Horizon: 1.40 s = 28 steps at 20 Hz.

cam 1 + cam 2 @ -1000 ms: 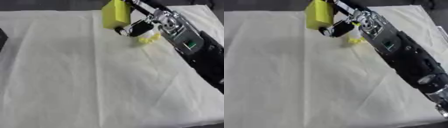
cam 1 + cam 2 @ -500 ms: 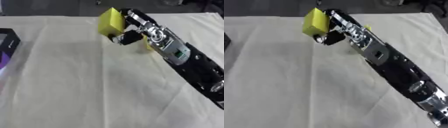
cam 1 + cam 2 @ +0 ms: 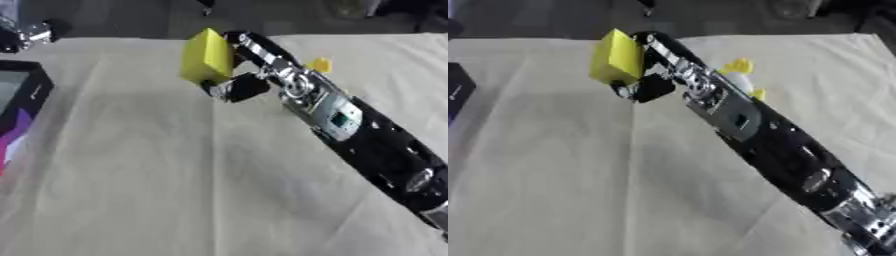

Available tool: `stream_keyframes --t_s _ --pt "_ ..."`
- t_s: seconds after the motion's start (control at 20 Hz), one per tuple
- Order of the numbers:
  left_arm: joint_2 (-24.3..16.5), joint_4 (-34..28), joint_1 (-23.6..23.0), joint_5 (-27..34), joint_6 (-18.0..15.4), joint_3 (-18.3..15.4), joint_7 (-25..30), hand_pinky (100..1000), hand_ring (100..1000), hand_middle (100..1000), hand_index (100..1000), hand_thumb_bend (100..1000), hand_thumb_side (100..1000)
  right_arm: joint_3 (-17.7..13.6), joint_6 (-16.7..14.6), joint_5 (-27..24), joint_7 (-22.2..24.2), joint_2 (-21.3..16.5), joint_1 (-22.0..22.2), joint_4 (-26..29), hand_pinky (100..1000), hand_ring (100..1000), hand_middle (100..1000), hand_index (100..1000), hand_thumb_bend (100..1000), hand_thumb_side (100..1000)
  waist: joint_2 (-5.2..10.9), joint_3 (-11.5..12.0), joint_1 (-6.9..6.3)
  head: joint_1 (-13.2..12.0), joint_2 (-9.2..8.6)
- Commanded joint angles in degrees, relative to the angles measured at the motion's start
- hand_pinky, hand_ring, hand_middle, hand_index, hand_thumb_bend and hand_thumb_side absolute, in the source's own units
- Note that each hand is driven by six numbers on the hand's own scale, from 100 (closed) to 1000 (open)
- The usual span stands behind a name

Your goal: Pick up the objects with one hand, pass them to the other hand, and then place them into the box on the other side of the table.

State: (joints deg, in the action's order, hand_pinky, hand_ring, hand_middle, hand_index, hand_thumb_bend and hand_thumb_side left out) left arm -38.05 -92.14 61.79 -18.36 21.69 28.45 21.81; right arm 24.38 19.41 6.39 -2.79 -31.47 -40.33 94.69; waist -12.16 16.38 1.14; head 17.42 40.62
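A yellow block point(image 3: 206, 62) is held above the white cloth at the far middle of the table. My right hand point(image 3: 241, 82) is shut on it, with the black and silver arm stretching in from the lower right. A small yellow and white toy point(image 3: 739, 68) lies on the cloth just behind the arm, partly hidden by it. A dark box point(image 3: 19, 112) with a purple and pink side stands at the left edge. My left hand shows at the far left corner.
The white cloth point(image 3: 157, 185) covers the table and is creased. My left hand is beyond the cloth at the far left corner. Dark floor and unclear shapes lie past the table's far edge.
The right hand has carried the yellow block leftward across the cloth. The camera has also swung left, bringing the dark box into view at the left edge.
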Motion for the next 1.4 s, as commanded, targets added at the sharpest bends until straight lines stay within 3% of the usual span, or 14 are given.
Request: stream_keyframes --t_s 0.05,0.35,0.55,0.75,1.05,1.25,1.35,1.4 --pt "1.6 -1.2 2.8 -0.2 -0.2 2.1 2.8 808 808 813 899 517 503 0.1 -2.0 0.2 -0.5 -0.2 -1.3 1.8 688 515 281 473 100 100 0.77 0.1 -1.12 0.7 -0.45" --pt "7.0 -0.6 5.9 -1.0 1.4 6.7 4.2 816 812 796 866 563 495 1.7 -4.7 -2.4 -0.1 0.6 -2.2 3.1 681 517 283 475 100 100 0.60 0.4 -1.41 1.5 -0.28" --pt "9.6 0.6 6.9 -2.0 0.9 9.1 4.5 830 825 808 874 651 510 2.4 -5.4 -1.9 1.4 0.8 -2.4 3.9 690 518 283 475 100 100 0.39 0.5 -1.42 1.7 -0.46" --pt "10.9 1.1 7.4 -3.9 -0.4 10.1 5.3 839 835 812 873 737 508 2.6 -6.0 -0.6 2.6 1.1 -2.5 4.3 692 516 284 475 100 100 0.11 0.7 -1.37 2.0 -0.56" --pt "13.0 3.1 7.6 -8.5 -2.2 11.1 6.3 847 845 818 876 791 491 3.2 -8.1 1.6 5.5 1.4 -2.8 6.0 698 516 286 478 100 100 -0.12 0.8 -1.25 1.7 -0.60" --pt "13.9 4.3 7.3 -10.8 -2.8 11.4 6.6 842 843 817 876 751 451 3.2 -8.4 2.4 6.5 1.3 -2.7 6.7 700 515 286 478 100 100 -0.19 0.8 -1.18 1.6 -0.60" --pt "14.1 4.8 7.0 -11.7 -2.6 11.5 6.4 833 836 808 869 673 406 3.2 -8.5 2.7 6.8 1.4 -2.6 6.9 701 515 286 478 100 100 -0.26 0.8 -1.18 1.6 -0.56" --pt "14.1 5.1 6.9 -12.0 -2.3 11.5 6.0 823 827 794 855 559 357 3.3 -8.6 2.8 7.0 1.4 -2.5 7.0 701 515 286 478 100 100 -0.29 0.8 -1.18 1.6 -0.55"
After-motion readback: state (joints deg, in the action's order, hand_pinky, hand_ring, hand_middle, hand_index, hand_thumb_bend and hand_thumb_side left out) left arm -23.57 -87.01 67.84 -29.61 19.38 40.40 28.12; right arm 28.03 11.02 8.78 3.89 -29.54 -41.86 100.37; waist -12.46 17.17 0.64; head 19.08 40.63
